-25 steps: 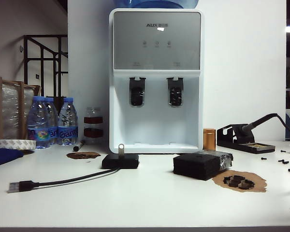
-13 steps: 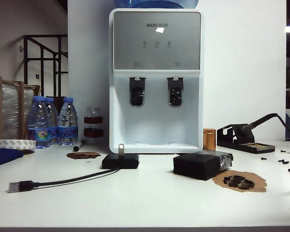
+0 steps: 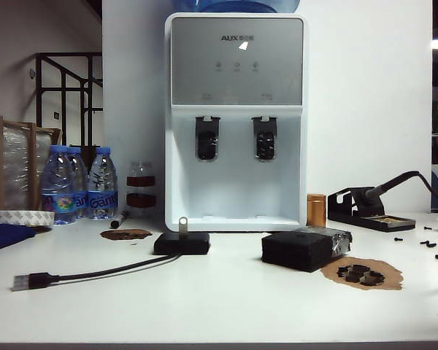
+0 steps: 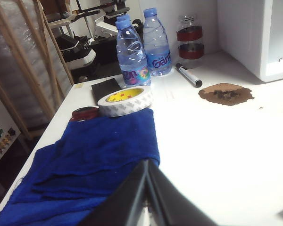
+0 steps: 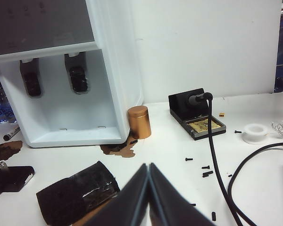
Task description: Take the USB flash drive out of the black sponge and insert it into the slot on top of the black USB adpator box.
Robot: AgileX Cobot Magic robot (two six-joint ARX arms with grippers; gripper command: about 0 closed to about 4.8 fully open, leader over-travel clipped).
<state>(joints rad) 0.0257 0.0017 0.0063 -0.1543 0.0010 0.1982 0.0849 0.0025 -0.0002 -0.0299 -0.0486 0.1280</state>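
USB flash drive (image 3: 182, 224), one only, stands upright in the single black USB adpator box (image 3: 182, 243) on the bench (image 3: 226, 306), at nine o'clock from the one black sponge (image 3: 304, 249). Three water bottles (image 3: 79, 182) stand farther toward nine. Left end effector (image 4: 146, 188) and right end effector (image 5: 148, 188) each have fingers pressed together, holding nothing.

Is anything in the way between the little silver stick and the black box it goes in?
Nothing: the USB flash drive already stands upright in the black USB adpator box. Left gripper and right gripper are shut, away from it.
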